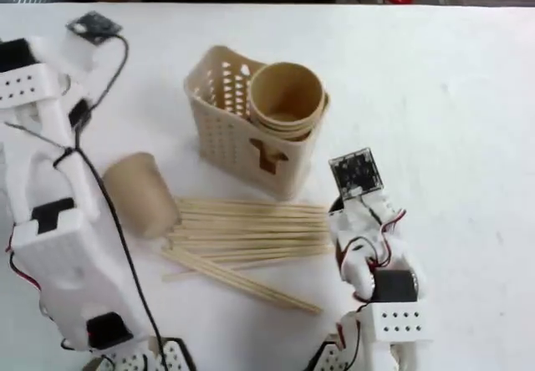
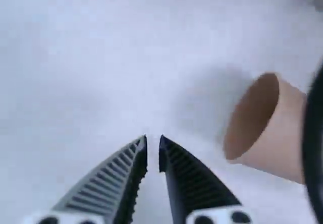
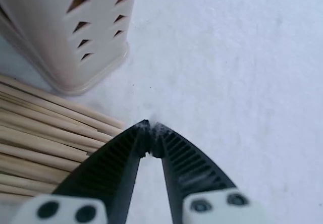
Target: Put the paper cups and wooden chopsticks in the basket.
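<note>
A paper cup [image 1: 140,194] is seen on its side at left-centre, apart from the left gripper [image 2: 153,146], fingers pressed nearly together. Wooden chopsticks [image 1: 251,237] are strewn centrally below the basket [image 1: 219,141] — ends just beside the right gripper [image 3: 150,128], fingers pressed together, empty.

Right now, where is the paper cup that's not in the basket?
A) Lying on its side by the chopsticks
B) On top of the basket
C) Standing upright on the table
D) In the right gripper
A: the paper cup lies on its side on the table, next to the wooden chopsticks and outside the basket.
</note>
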Available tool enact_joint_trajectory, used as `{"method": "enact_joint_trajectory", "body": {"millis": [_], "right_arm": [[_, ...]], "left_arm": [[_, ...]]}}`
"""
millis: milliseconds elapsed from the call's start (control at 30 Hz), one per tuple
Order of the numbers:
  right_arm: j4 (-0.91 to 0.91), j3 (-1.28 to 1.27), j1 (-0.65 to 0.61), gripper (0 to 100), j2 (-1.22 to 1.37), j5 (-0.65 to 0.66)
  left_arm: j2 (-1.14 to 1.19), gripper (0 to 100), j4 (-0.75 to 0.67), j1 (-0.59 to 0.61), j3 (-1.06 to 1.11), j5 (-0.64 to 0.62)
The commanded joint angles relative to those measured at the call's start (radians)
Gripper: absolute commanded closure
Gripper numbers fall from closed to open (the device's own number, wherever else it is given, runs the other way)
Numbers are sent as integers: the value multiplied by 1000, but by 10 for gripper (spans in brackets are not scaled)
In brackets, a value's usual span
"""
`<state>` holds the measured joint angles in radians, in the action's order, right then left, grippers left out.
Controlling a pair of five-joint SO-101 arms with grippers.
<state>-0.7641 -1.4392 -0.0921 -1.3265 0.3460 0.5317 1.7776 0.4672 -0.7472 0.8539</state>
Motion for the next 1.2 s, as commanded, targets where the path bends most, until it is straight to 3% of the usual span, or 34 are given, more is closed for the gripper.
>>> {"method": "enact_joint_trajectory", "body": {"millis": [0,233,367,567,767,967,1167], "right_arm": [[-1,6,-8,978,-13,9],[10,5,-8,978,-13,9],[33,-11,-7,978,-12,9],[33,-18,-8,978,-13,60],[35,-18,-2,979,-13,61],[50,-14,56,981,-15,51],[68,-14,81,979,-15,14]], "left_arm": [[-21,937,14,15,-17,-23],[-312,933,12,-25,311,-8],[-582,862,-8,-91,600,74],[-889,688,-210,-105,973,91],[-1073,724,-480,-188,1320,83],[-1107,729,-764,-213,1530,-124],[-1107,729,-971,-242,1649,-218]]}}
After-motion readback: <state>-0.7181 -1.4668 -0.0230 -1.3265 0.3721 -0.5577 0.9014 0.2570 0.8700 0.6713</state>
